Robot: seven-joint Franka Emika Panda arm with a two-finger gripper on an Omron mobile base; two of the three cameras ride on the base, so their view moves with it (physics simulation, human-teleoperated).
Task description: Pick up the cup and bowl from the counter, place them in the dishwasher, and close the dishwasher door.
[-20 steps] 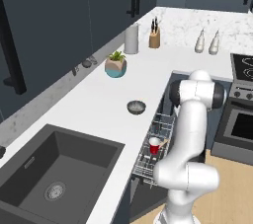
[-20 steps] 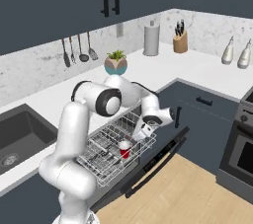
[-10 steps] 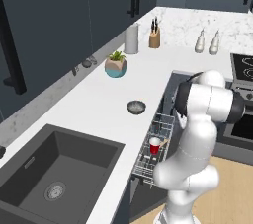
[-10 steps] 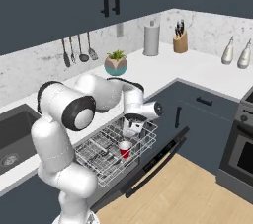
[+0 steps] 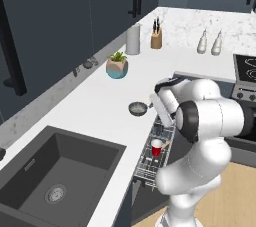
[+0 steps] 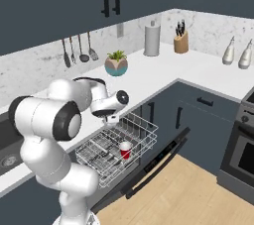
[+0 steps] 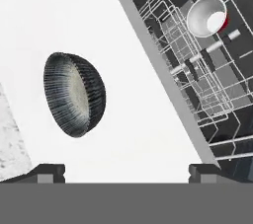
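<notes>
The dark grey bowl sits on the white counter near its edge, and in the hand view the bowl lies a little ahead of my left fingertip. My gripper hovers over the counter edge beside it, open and empty, its fingertips wide apart. The red cup stands upright in the pulled-out white wire rack of the dishwasher; its pale inside shows in the cup. The dishwasher door hangs open below the rack. From the right base view my gripper hides the bowl.
A teal plant pot, a paper towel roll, a knife block and two bottles stand at the back of the counter. The dark sink lies to the left, the stove to the right.
The arm has swung up from over the rack back to the counter edge beside the bowl. The cup stays in the rack; the bowl has not moved.
</notes>
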